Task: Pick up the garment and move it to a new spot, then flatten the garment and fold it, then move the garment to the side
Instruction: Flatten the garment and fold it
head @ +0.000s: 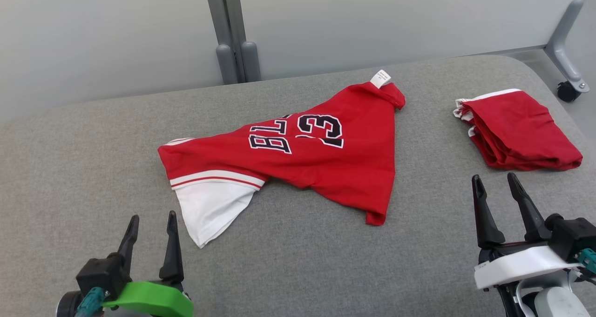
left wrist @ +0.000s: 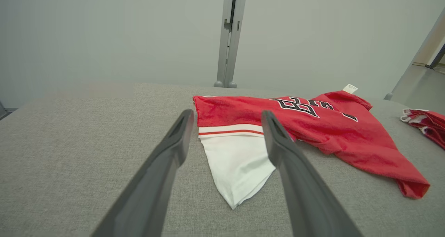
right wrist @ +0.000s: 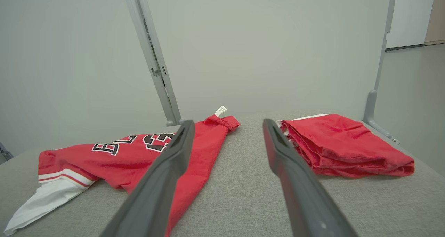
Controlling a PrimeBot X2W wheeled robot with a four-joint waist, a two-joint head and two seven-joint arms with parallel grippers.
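Nearest the robot, the left gripper (head: 153, 215) hovers over the near left part of the grey desk (head: 302, 270), its two dark fingers spread wide and holding nothing. The right gripper (head: 493, 176) stands at the near right, also spread wide and empty, its fingertips just short of a folded red cloth (head: 517, 131).

In the left wrist view, the left gripper (left wrist: 226, 112) points at the white part (left wrist: 236, 164) of the garment, and the fingers are apart from the fabric.

The garment (head: 335, 168), a red jersey with black lettering and the number 23 (head: 321, 130), lies loosely spread in the middle of the desk, not yet flat. Its white part (head: 209, 210), edged by a white and red band, comes to a point towards the left gripper. A red corner (head: 376, 217) points towards the near edge. Its far end is bunched, with a small white label (head: 380, 78) sticking up.

The folded red cloth lies well apart from the garment, on the far right of the desk.

Behind the desk stands a pale partition with a grey post (head: 230, 33), and at the far right is a caster (head: 568, 91) on a grey leg.
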